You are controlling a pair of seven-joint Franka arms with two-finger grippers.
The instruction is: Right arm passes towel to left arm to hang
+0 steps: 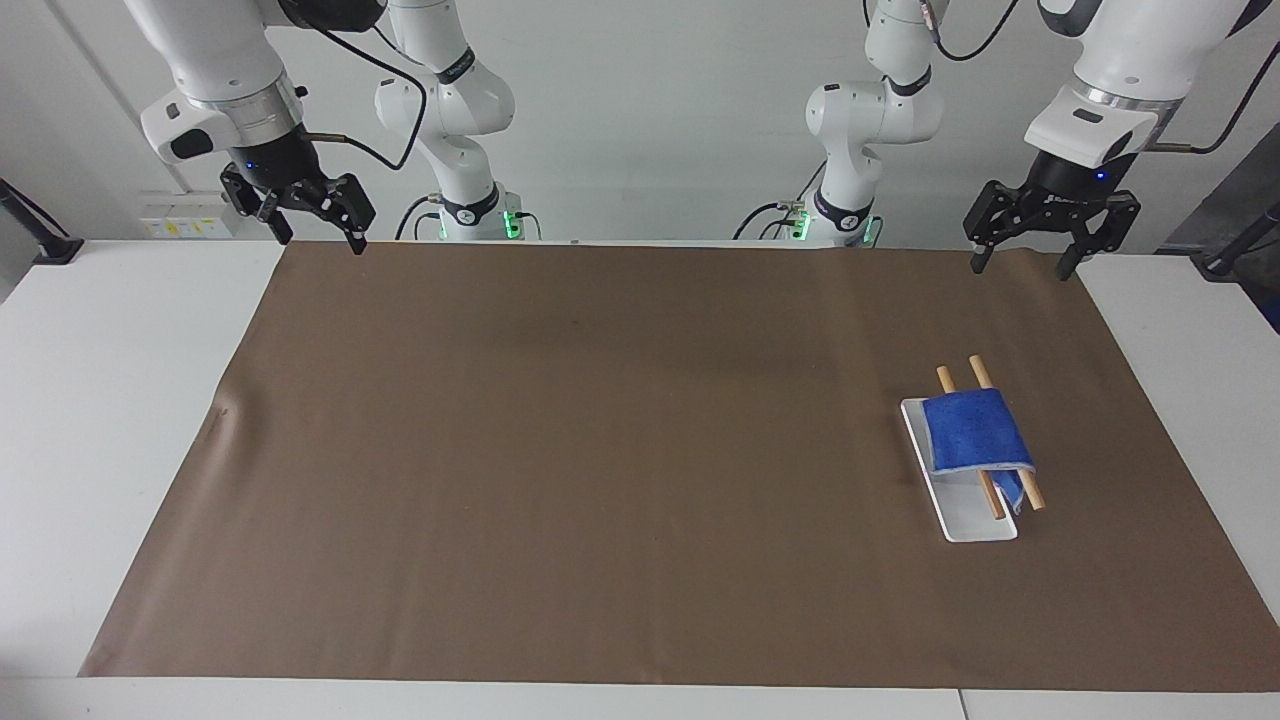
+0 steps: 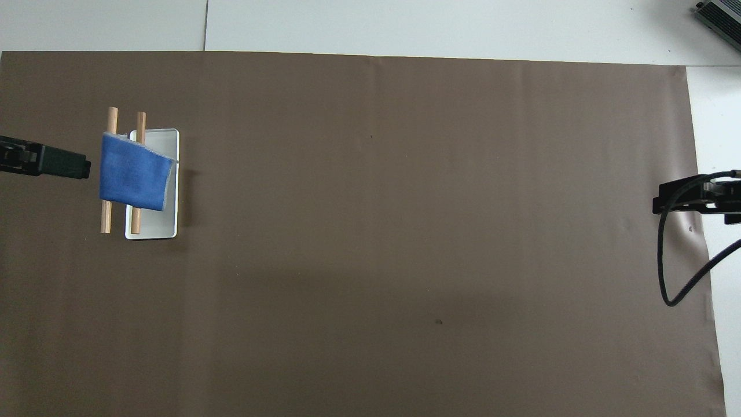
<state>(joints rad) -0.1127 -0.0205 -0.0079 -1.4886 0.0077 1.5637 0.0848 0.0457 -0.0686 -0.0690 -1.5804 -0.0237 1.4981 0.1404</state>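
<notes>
The blue towel point(image 1: 975, 432) point(image 2: 134, 178) hangs draped over two wooden rods point(image 1: 945, 378) of a small rack with a white base point(image 1: 978, 522), toward the left arm's end of the table. Nothing touches it. My left gripper point(image 1: 1020, 270) hangs open and empty in the air, over the mat's edge at the left arm's end, well clear of the rack. Its black fingers point(image 2: 63, 165) reach into the overhead view beside the towel. My right gripper point(image 1: 320, 244) waits open and empty over the mat's edge at the right arm's end.
A brown mat point(image 1: 600, 450) covers most of the white table point(image 1: 100, 400). The right arm's black cable point(image 2: 666, 278) loops over the mat's edge. A grey device point(image 2: 721, 17) lies at a table corner farthest from the robots.
</notes>
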